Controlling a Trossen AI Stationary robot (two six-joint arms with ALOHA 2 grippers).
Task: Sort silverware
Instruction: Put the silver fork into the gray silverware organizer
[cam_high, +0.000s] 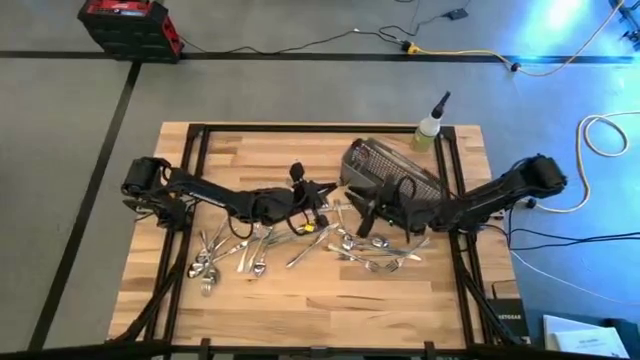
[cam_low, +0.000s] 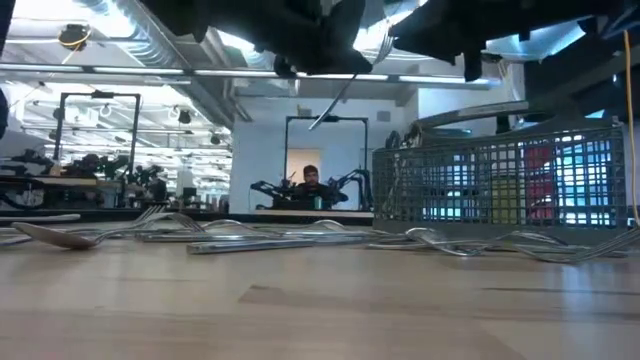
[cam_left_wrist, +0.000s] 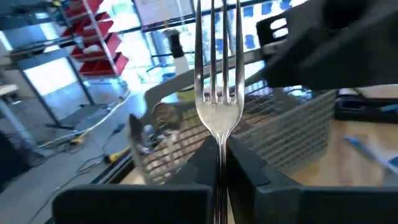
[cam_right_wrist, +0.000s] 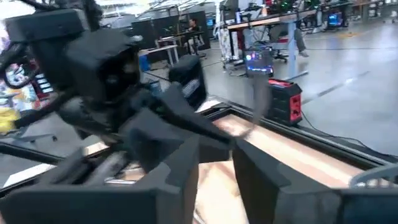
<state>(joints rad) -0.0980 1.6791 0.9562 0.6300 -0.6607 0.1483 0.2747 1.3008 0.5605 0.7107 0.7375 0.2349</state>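
Tabletop mesh basket (cam_high: 392, 172) holds cutlery; left fingers (cam_left_wrist: 249, 171) grip fork (cam_left_wrist: 218, 93); right fingers (cam_right_wrist: 261, 177) parted.

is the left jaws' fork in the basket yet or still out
Out. The fork stands tines-up, clamped in the left gripper, with the basket beyond it.

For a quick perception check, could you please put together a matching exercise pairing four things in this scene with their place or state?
Things:
1. fork
2. mesh basket
3. squeeze bottle
4. loose silverware

Places or states:
A. standing at the table's far right corner
B. scattered flat on the wood
C. held upright in the left gripper
D. on the table just behind the right gripper

Pairs: 1-C, 2-D, 3-A, 4-B
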